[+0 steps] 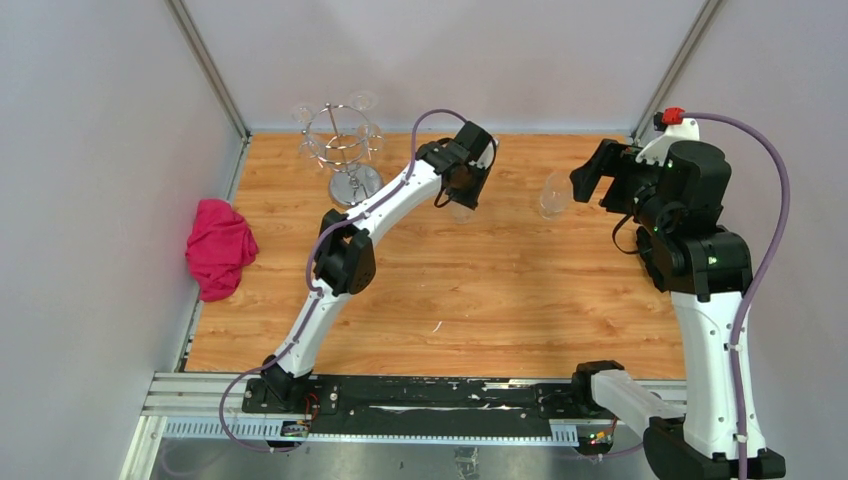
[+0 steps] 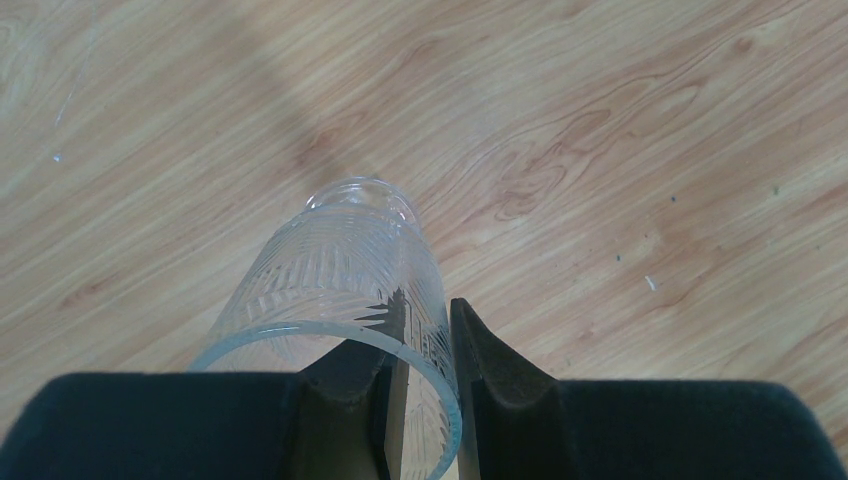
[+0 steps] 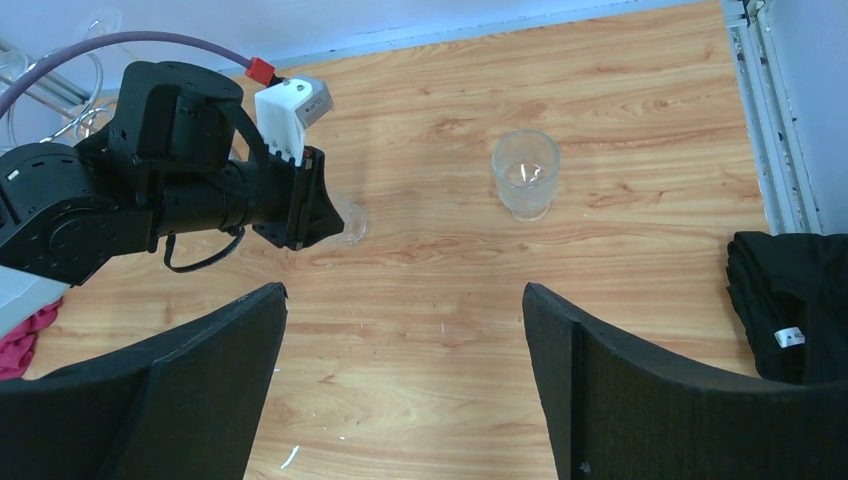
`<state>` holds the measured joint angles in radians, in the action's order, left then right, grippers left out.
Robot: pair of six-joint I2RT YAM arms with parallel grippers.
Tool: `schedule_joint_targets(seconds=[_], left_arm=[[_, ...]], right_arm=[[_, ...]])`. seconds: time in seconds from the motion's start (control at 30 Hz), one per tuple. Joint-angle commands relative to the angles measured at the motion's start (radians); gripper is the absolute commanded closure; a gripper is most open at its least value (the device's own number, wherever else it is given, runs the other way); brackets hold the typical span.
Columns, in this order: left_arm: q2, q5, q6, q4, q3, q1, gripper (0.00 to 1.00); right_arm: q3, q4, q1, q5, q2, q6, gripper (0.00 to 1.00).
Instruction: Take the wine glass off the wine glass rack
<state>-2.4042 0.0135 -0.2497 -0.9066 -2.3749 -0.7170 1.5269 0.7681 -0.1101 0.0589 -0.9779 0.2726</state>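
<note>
Clear wine glass [image 2: 330,270], rim pinched in left claw [image 2: 428,330], probably needed its base seated flat before release; right claw [image 3: 405,300] stood spread.

The left gripper [image 1: 463,195] hides most of its held glass [image 2: 340,270] from above, and the black cloth [image 3: 775,280] runs off the right wrist view's right edge

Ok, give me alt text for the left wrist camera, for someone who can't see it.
The left gripper pinches the wall of a clear patterned glass at its rim, one finger inside and one outside. The wooden table fills the rest of the view.
</note>
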Motion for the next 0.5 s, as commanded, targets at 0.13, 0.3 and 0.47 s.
schedule_joint_targets(seconds=[0.13, 0.3, 0.47], left_arm=[[-0.003, -0.057, 0.06, -0.028, -0.03, -0.009, 1.0], [-0.026, -0.063, 0.072, -0.046, -0.042, -0.009, 1.0], [-0.047, -0.06, 0.069, -0.052, -0.038, -0.007, 1.0]], right_arm=[[-0.013, 0.011, 0.013, -0.012, -0.008, 0.004, 0.06], [-0.016, 0.007, 0.013, -0.007, -0.014, 0.011, 0.06], [-0.021, 0.003, 0.014, -0.009, -0.013, 0.012, 0.06]])
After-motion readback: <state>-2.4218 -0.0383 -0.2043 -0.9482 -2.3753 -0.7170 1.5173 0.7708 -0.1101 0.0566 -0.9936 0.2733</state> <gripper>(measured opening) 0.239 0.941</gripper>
